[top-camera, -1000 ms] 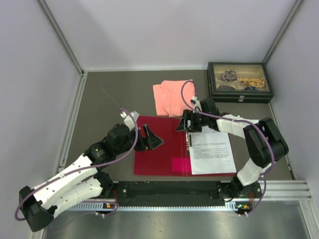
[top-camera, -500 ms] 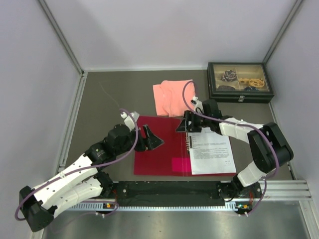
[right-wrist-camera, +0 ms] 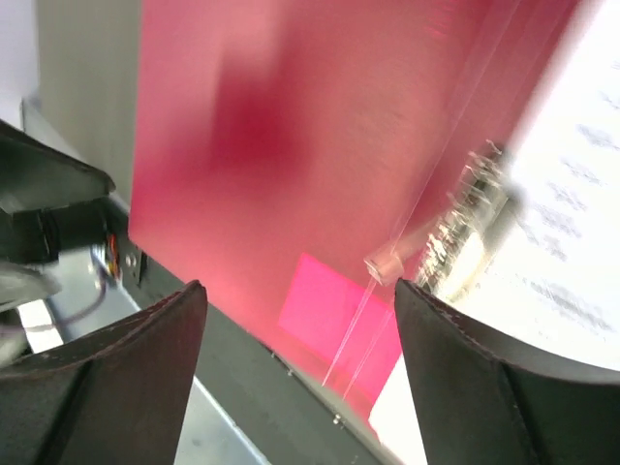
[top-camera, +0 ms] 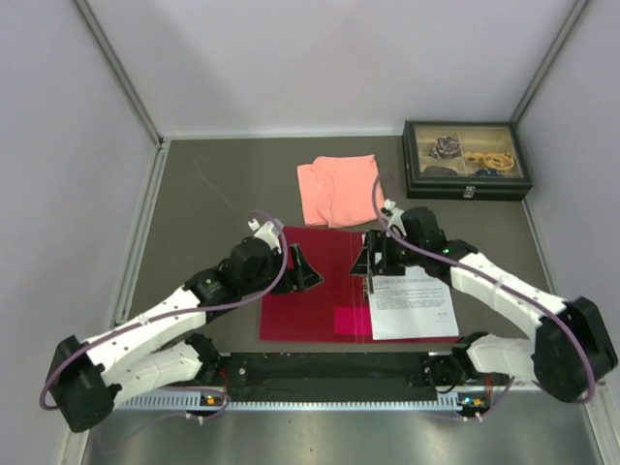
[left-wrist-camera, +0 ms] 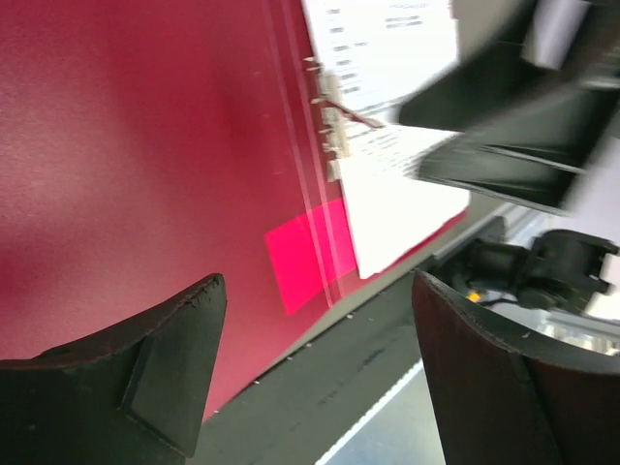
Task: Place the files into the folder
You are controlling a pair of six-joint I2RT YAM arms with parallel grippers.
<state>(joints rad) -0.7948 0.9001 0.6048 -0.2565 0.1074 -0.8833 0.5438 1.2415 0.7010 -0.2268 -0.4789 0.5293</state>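
Note:
The crimson folder (top-camera: 300,310) lies open and flat on the table. The white printed files (top-camera: 412,305) lie on its right half, beside the metal clip (right-wrist-camera: 465,223) at the spine. My left gripper (top-camera: 305,271) is open and empty over the folder's left half (left-wrist-camera: 145,145). My right gripper (top-camera: 376,260) is open and empty over the spine, at the files' top left corner. The files also show in the left wrist view (left-wrist-camera: 397,194) and the right wrist view (right-wrist-camera: 572,262). A bright pink rectangle (top-camera: 347,319) shows near the folder's front edge.
A salmon-pink folded cloth (top-camera: 336,189) lies just behind the folder. A dark box with a glass lid (top-camera: 467,158) stands at the back right. A black rail (top-camera: 329,366) runs along the near edge. Side walls enclose the table.
The right arm has stretched out, its elbow swinging right, and its gripper has shifted slightly right over the spine. The left gripper has lowered a little over the folder. Both stay open.

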